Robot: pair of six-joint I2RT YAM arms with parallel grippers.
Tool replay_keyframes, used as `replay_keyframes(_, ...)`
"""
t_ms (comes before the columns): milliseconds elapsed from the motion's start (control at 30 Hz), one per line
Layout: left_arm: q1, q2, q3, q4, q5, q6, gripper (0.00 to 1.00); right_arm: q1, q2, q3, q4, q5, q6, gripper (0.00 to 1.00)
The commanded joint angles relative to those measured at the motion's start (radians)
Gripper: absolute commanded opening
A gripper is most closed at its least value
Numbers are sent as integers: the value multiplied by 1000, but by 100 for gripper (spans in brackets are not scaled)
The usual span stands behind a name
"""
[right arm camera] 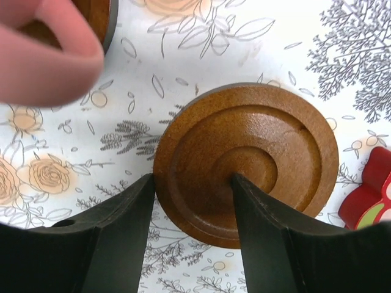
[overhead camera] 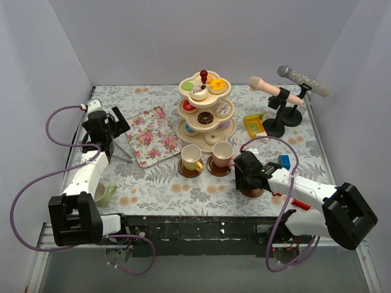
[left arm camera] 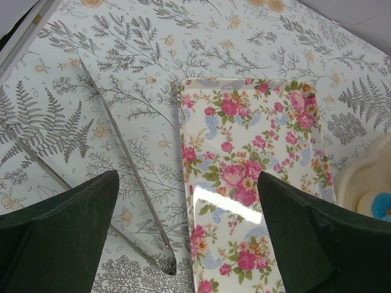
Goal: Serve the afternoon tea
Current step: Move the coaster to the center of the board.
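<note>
The right claw (right arm camera: 192, 180) straddles one side of a bare brown saucer (right arm camera: 263, 152) lying flat on the surface (right arm camera: 183, 61); one finger sits outside the rim, the other over the centre hollow (whether they actually pinch it cannot be told); the left claw (left arm camera: 186, 183) gapes wide above the floral tray (left arm camera: 244, 152) and metal tongs (left arm camera: 122, 146); the three-tier stand (overhead camera: 181, 129) stands at the back.

The three-tier stand (overhead camera: 204, 110) stands upper centre, a tray (overhead camera: 153, 135) left of it, tongs (left arm camera: 124, 160) further left, two cups (overhead camera: 192, 157) on saucers (overhead camera: 189, 173) just below it, microphones (overhead camera: 287, 91) upper right, a third cup (overhead camera: 106, 194) lower left.
</note>
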Motion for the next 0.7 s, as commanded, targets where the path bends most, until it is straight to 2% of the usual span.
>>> replay_keyframes(0, 0, -27, 5, 8, -9, 5, 98, -55, 0, -41, 91, -26, 17, 61)
replay_keyframes(667, 0, -26, 3, 8, -16, 10, 98, -241, 96, -44, 303, -41, -47, 61)
